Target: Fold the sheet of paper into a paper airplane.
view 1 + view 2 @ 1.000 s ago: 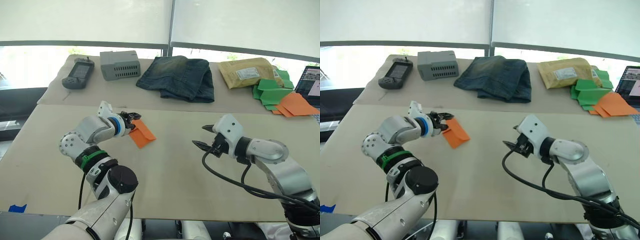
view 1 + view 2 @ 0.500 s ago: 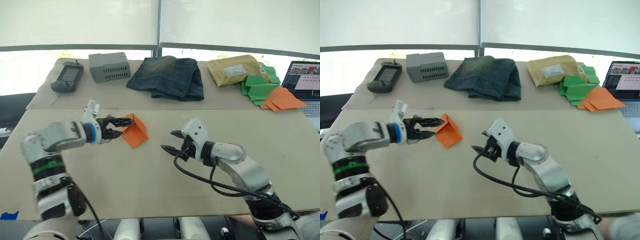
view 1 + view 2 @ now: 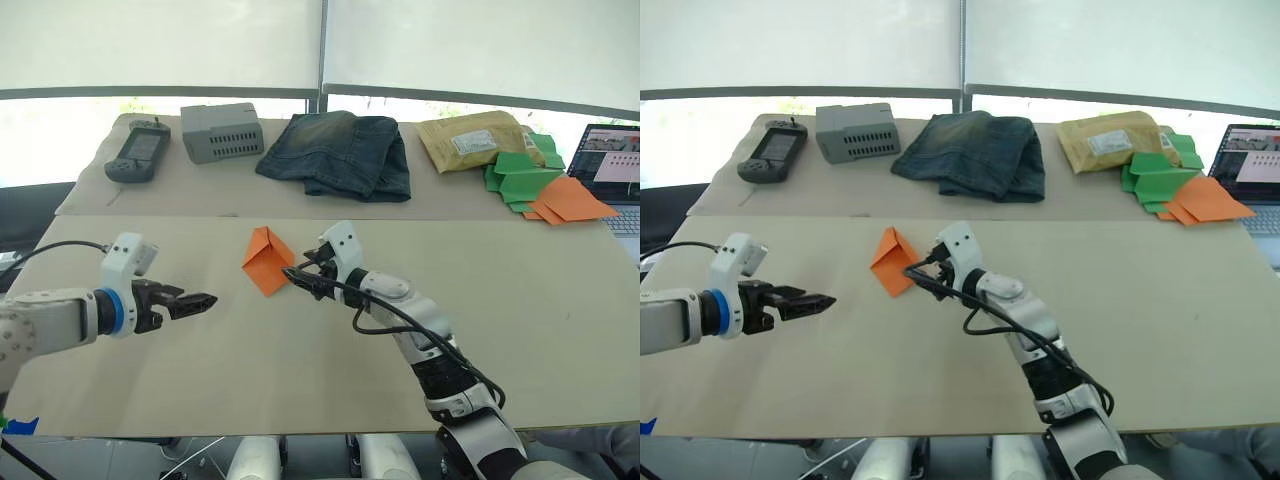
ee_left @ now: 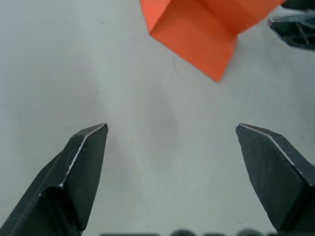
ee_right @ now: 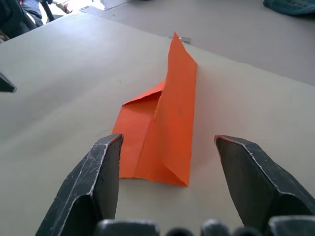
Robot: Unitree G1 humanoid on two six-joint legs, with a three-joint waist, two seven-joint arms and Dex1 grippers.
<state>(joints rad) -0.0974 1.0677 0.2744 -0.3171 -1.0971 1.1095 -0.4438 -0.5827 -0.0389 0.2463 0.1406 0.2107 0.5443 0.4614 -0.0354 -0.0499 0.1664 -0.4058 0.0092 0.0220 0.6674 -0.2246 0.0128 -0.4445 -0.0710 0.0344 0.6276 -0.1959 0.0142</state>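
The orange sheet of paper (image 3: 267, 264) lies on the near table, folded into a pointed shape with one flap standing up. My right gripper (image 3: 299, 276) is open at the paper's right edge; in the right wrist view the paper (image 5: 160, 132) lies just ahead of its spread fingers (image 5: 168, 139). My left gripper (image 3: 203, 300) is open and holds nothing, low over the table about a gripper's length to the left of the paper. In the left wrist view the paper's corner (image 4: 202, 29) is ahead of its wide-apart fingertips (image 4: 171, 127).
On the far table are a handheld controller (image 3: 134, 156), a grey box (image 3: 222, 131), folded jeans (image 3: 336, 156), a padded envelope (image 3: 471, 142) and a pile of green and orange paper pieces (image 3: 543, 186). A laptop (image 3: 613, 168) stands at the right edge.
My left gripper let go of the paper and drew back to the left. My right gripper moved left up to the paper's edge. The paper now rests on the table.
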